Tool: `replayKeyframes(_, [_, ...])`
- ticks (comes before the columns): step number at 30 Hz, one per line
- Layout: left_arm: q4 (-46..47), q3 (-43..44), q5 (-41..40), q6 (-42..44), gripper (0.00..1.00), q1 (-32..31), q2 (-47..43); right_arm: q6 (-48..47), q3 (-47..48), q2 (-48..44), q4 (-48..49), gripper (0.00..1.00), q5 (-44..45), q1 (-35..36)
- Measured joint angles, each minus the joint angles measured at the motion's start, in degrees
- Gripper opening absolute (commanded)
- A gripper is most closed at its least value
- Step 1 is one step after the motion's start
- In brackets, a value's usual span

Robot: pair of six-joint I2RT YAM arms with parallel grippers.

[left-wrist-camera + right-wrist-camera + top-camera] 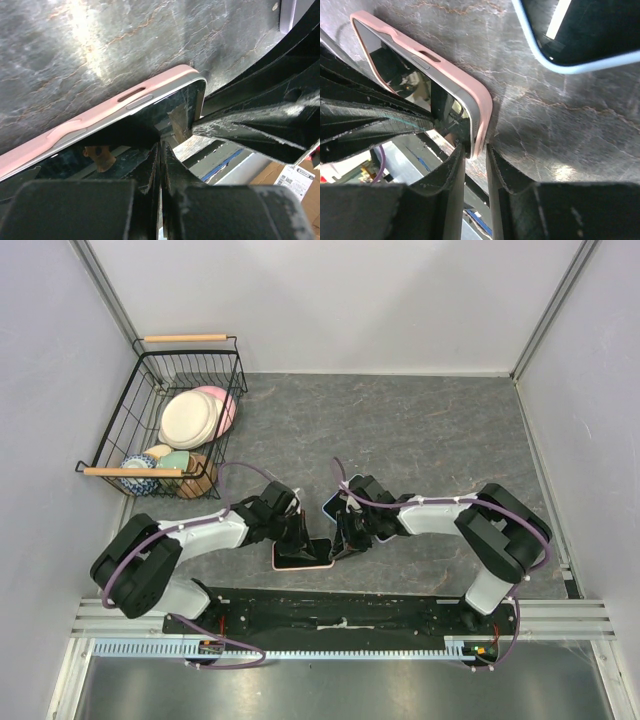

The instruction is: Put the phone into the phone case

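The phone (303, 554) lies flat near the table's front edge, its dark screen (150, 115) and silver edge sitting inside the pink phone case (30, 150). My left gripper (161, 146) is shut, its tips pressing down on the screen near the right end. From the right, my right gripper (476, 147) straddles a corner of the pink case (470, 90). One finger lies against the phone's face (395, 60), the other against the case's outer edge. In the top view the left gripper (303, 538) and right gripper (343, 545) meet over the phone's right end.
A second phone with a light blue edge (570, 40) lies just behind the right gripper (332, 504). A black wire basket (186, 338) holding plates and bowls stands at the back left. The arms' black base rail runs along the near edge.
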Motion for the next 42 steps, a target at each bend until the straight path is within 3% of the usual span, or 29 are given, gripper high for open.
replayKeyframes(12, [0.74,4.00,0.42,0.02,0.02,-3.61,5.25,-3.93,9.29,0.87,-13.90,0.31,14.80,7.96])
replayKeyframes(21, [1.01,3.41,0.17,0.02,0.02,-3.74,4.39,-4.98,8.87,-1.14,-14.21,0.37,19.23,9.62])
replayKeyframes(31, [5.68,-2.69,2.10,-0.61,0.02,0.44,-0.79,-1.77,-2.73,-9.90,-1.95,0.40,9.29,1.14])
replayKeyframes(36, [10.93,-6.84,6.36,-2.01,0.02,4.17,-2.10,0.42,-5.51,-9.90,4.11,0.40,4.68,-1.20])
replayKeyframes(42, [13.09,-7.85,7.56,-2.43,0.02,4.44,-2.05,2.60,-6.27,-6.38,9.40,0.40,1.60,-1.31])
